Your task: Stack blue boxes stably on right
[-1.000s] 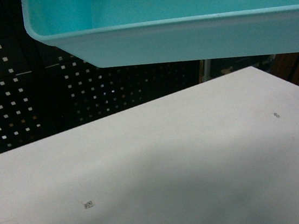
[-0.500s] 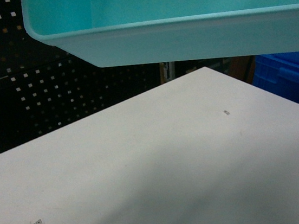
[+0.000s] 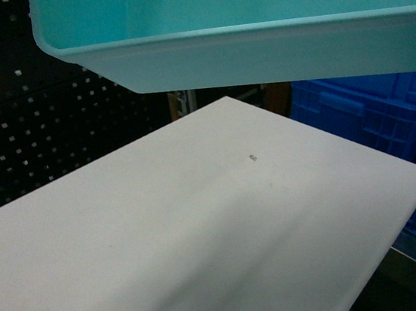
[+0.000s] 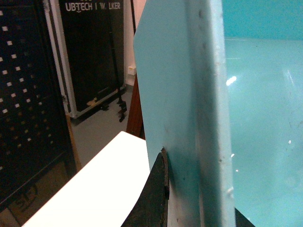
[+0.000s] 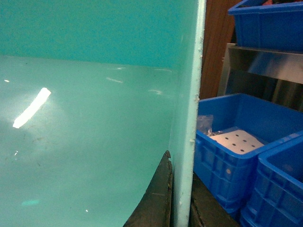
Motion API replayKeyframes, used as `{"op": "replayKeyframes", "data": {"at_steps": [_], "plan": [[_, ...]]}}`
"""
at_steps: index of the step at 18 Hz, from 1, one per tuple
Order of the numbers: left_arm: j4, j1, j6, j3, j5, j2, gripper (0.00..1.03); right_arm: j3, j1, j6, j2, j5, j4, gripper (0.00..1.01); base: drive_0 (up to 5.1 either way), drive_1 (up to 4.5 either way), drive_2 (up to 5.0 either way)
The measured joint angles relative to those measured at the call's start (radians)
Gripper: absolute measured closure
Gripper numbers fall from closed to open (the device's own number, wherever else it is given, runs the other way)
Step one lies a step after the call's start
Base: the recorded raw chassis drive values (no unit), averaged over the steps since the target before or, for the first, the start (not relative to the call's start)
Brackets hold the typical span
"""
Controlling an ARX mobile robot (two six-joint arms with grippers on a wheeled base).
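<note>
Dark pegboard [image 3: 31, 139] fills the left background; a white table [image 3: 201, 224] runs across the foreground. Held aloft over it, at the top of the head view, a turquoise tub [image 3: 256, 51], clear of the tabletop. Left gripper [image 4: 189, 198] pinches the tub's left wall at the rim, one dark finger [image 4: 154, 198] outside. Right gripper [image 5: 180, 198] clamps the right wall likewise, a dark finger [image 5: 156, 198] pressed to the inner face. Dark blue crates [image 3: 386, 118] stand beyond the table's right edge.
</note>
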Motion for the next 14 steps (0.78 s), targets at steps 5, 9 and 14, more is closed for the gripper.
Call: {"op": "replayKeyframes", "data": {"at_steps": [5, 9, 14], "plan": [[0.0, 0.0, 0.0, 0.0, 0.0, 0.0, 0.97, 0.0, 0.0, 0.0, 0.0, 0.0, 0.0, 0.99, -1.5, -1.53, -1.5], [0.0, 0.0, 0.0, 0.0, 0.0, 0.0, 0.97, 0.0, 0.0, 0.0, 0.0, 0.0, 0.0, 0.99, -1.5, -1.53, -1.5], [0.0, 0.0, 0.0, 0.0, 0.0, 0.0, 0.97, 0.0, 0.0, 0.0, 0.0, 0.0, 0.0, 0.99, -1.4, -1.44, -1.4]]}}
